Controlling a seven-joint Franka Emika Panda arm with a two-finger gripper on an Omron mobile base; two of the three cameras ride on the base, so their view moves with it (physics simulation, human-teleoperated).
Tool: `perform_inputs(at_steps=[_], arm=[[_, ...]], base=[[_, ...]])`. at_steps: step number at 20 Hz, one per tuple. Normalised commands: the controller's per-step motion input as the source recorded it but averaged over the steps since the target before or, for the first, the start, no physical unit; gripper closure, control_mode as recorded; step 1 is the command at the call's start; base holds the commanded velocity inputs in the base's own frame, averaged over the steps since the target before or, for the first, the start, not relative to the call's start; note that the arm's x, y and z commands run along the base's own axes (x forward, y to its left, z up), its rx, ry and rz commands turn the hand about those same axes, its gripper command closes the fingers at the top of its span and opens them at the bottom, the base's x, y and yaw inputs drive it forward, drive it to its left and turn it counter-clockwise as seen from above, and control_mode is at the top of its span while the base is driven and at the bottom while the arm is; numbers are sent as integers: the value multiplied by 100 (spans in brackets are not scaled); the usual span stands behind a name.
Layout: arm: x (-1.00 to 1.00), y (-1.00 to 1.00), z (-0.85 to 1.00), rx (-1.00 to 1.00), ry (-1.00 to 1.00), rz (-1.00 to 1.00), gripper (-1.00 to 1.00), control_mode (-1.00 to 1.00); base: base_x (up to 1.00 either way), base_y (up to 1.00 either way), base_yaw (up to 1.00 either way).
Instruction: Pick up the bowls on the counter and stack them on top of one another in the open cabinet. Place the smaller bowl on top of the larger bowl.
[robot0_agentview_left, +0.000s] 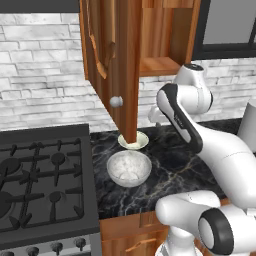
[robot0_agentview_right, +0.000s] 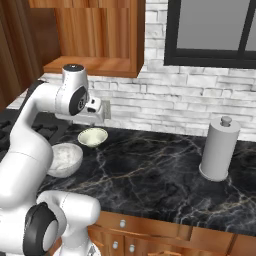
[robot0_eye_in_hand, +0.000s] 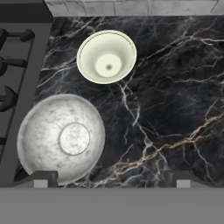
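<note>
- My tool (robot0_eye_in_hand: 111, 178) hangs above the counter (robot0_eye_in_hand: 175, 87) with its jaws spread wide, gripping nothing and touching nothing.
- I see the larger bowl (robot0_eye_in_hand: 61, 138) on the counter just beside the stove (robot0_eye_in_hand: 17, 87), below the tool's left finger tip (robot0_eye_in_hand: 41, 178).
- The smaller bowl (robot0_eye_in_hand: 106, 57) sits near it, apart, closer to the brick wall (robot0_eye_in_hand: 131, 6).
- The cabinet (robot0_agentview_left: 160, 35) stands open above; its door (robot0_agentview_left: 112, 60) hides part of the smaller bowl in the left base view.
</note>
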Motion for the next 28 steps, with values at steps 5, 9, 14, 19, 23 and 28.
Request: perform_inputs(at_steps=[5, 9, 14, 19, 23, 28], arm=[[-3, 4, -12, 6, 0, -3, -100, -100], [-5, 5, -14, 4, 0, -4, -100, -100], [-5, 6, -16, 3, 0, -4, -100, -100], [0, 0, -12, 5, 0, -6, -100, -100], [0, 0, -14, 5, -1, -6, -100, -100], [0, 0, -18, 4, -5, -6, -100, -100]], base=[[0, 0, 0], [0, 0, 0], [0, 0, 0], [0, 0, 0], [0, 0, 0], [0, 0, 0]])
